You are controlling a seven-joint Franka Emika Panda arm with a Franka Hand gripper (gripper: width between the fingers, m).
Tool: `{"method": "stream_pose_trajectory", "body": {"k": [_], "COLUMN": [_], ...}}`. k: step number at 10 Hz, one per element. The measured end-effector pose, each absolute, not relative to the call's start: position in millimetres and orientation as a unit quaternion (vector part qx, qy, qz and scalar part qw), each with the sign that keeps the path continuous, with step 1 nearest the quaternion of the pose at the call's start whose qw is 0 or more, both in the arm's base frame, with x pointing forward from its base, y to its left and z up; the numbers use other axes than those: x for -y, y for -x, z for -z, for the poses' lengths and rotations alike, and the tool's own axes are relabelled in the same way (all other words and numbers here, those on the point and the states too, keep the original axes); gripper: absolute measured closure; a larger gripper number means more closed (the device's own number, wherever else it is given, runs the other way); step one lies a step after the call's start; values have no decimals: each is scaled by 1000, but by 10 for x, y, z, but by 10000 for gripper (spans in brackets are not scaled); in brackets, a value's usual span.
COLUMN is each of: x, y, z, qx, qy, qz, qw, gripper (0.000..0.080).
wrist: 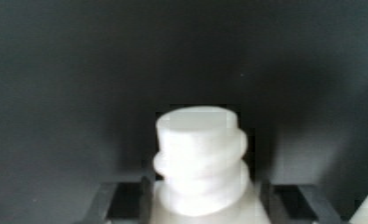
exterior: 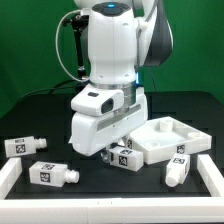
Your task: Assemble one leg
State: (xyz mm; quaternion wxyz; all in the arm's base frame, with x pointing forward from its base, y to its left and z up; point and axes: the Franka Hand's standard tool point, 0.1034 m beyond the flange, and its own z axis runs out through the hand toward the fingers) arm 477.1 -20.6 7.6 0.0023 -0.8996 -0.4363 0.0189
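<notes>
I see my tool (exterior: 118,150) low over the black surface (exterior: 90,185), its fingers (wrist: 119,197) either side of a leg (wrist: 200,160), stub end facing the wrist camera; contact I cannot tell. Exterior view: tabletop (exterior: 165,135) at three o'clock, another leg (exterior: 53,172) at eight.

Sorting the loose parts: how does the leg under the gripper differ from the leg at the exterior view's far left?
The leg at the gripper lies by the tabletop, between the fingers; the far-left leg lies alone, untouched. The first is partly hidden by the gripper; the far-left one shows fully. Both are white, tagged pegs.
</notes>
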Motion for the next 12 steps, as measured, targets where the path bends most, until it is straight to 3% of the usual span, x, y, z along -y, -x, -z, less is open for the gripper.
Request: {"method": "stream_pose_trajectory", "body": {"k": [2,4,5,8,12], "x": [349,810,1001,1289,1225], "y": [-4732,-4420,-4268,-3999,-3996], "z": [-163,-358,-362,-108,-70], "qx": [427,435,430,427,426], "qy": [904,900,902,903,903], "qz": [-24,-31,-34,-48,-50], "qw": [-1,-9,-9,0,2], "gripper": [511,511,511,511,511]}}
